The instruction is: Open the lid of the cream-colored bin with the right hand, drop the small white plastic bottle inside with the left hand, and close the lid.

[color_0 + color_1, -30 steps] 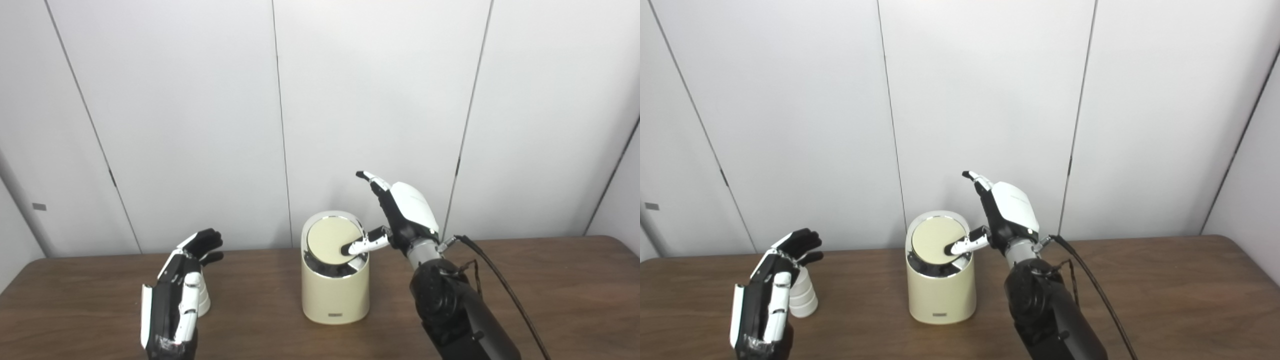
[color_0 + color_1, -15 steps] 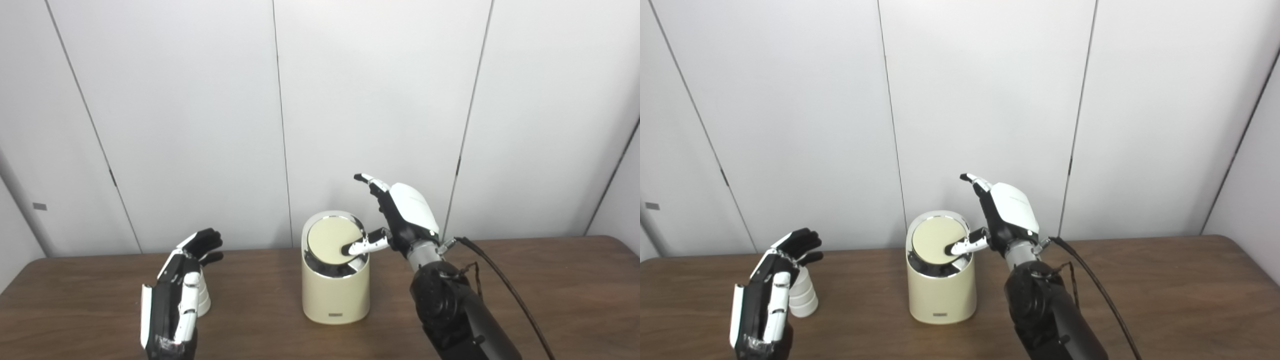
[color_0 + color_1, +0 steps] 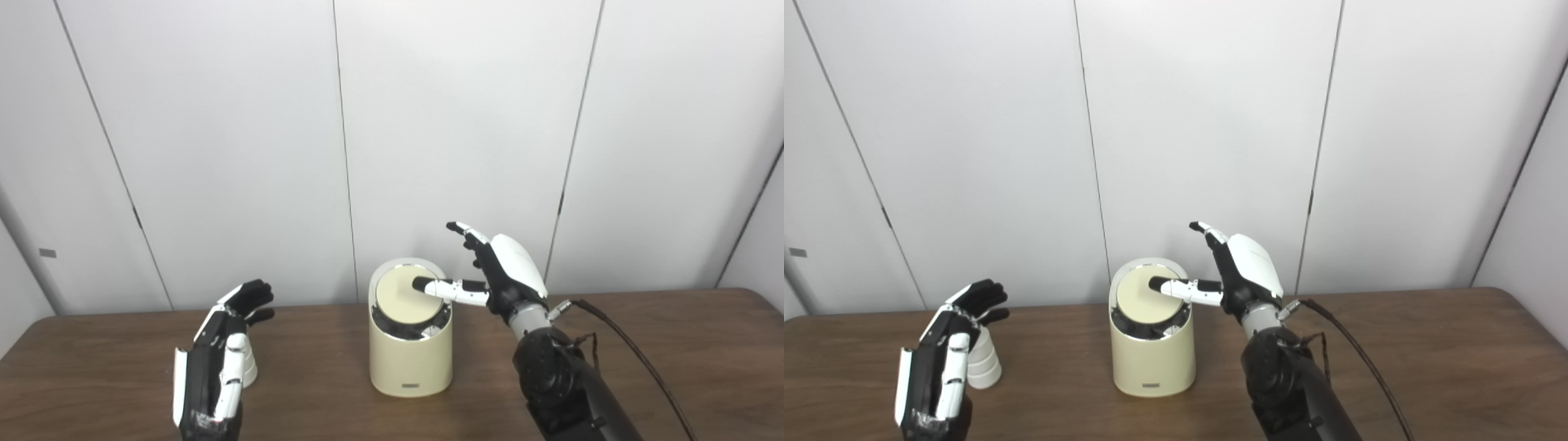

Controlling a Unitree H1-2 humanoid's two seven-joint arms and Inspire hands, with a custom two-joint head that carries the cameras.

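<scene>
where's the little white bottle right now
The small white bottle stands on the table at the left of both views, behind the open left hand and left of the cream bin.

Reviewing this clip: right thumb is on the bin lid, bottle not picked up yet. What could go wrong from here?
1. Only the right hand thumb presses the lid; it may slip off and the tilted lid swing back.
2. The sideways push could tip or slide the bin.
3. The open left hand is well above the bottle and may knock it over on the way down.
</scene>
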